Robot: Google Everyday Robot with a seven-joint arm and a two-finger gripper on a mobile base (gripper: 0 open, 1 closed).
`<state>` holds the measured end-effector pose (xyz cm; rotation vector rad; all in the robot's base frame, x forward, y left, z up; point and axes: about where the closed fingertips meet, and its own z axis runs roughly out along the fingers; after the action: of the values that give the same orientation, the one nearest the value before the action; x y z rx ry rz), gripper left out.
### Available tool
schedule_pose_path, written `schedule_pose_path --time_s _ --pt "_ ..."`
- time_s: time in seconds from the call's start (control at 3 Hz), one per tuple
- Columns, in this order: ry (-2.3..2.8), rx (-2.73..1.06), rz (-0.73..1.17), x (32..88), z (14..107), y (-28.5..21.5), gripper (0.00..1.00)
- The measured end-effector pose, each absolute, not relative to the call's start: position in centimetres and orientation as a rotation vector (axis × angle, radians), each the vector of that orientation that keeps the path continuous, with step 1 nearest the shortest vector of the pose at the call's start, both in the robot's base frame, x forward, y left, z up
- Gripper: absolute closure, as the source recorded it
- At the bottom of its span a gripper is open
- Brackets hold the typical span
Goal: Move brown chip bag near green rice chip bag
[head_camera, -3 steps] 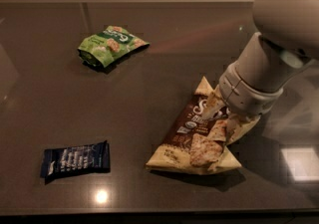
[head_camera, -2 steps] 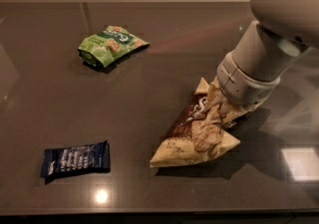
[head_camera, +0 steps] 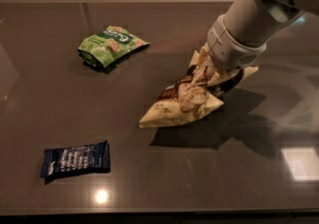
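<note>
Three packets are being shown on the dark, shiny table (head_camera: 149, 188). One of them, the brown chip bag (head_camera: 182, 103), is being held by the gripper (head_camera: 207, 71) at the middle right of the view. The gripper is being carried at the end of the big white arm (head_camera: 249, 24), which is being reached down from the top right corner.

The bag is being pinched at its upper right end, where the foil is being squashed and crumpled. The fingers are being hidden mostly by the round white wrist and by the bag itself, so how wide they are cannot be told. They are being pressed shut on the bag's top part.

The bag is being tilted, with the gripped end up high and the pointed cream corner down low on the left. A dark shadow is being cast on the table under the bag and to its right, so most of the bag is being held off the table. Whether the low corner is touching the table cannot be told.

The green rice chip bag (head_camera: 110, 45) is being shown lying flat at the upper left, well apart from the brown chip bag. A small dark blue wrapper (head_camera: 76, 159) is being shown lying flat at the lower left, well apart from both bags.
</note>
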<state>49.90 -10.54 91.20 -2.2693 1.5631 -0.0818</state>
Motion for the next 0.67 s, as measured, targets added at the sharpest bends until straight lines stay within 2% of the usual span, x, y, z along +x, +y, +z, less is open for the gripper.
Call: schedule_pose_path --time_s 0.67 --pt "1.496 -2.132 -0.147 56.7 93.5 -7.5 1.0"
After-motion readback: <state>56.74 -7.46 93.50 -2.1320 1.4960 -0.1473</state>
